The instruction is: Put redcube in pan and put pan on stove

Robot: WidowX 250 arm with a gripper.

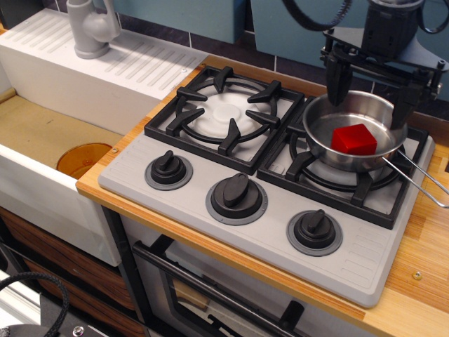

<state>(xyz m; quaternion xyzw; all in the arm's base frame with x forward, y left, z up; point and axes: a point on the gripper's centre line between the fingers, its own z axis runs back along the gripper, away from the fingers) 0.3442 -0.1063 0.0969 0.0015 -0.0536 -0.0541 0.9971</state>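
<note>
The redcube (353,139) lies inside the shiny steel pan (324,121). The pan sits on the right burner grate of the grey stove (266,175), its wire handle (417,182) pointing to the right front. My gripper (370,91) hangs above the pan's far rim, open and empty, its two black fingers spread apart. Both fingers are over the far part of the pan.
The left burner (226,112) is bare. Three black knobs (236,196) line the stove's front. A white sink (42,133) with a grey faucet (91,28) is at left. The wooden counter (421,260) runs along the right edge.
</note>
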